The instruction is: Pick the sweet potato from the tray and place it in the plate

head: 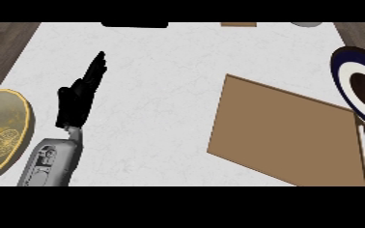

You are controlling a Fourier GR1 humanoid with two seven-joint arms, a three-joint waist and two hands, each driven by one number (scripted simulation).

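Observation:
A flat brown tray [285, 135] lies on the white counter at the right, and its visible top is bare. No sweet potato shows in the head view. A round plate [343, 72] with a dark blue rim and a white ring is cut off by the right edge, just beyond the tray's far right corner; its middle looks dark. My left hand [77, 101] stands at the left with straight fingers pointing away from me, open and holding nothing, well apart from the tray. My right hand is out of view.
A round golden dish [16, 125] pokes in at the left edge, close to my left forearm [50, 162]. A black object [134, 24], a brown one [238, 24] and a grey one [308, 23] sit along the counter's far edge.

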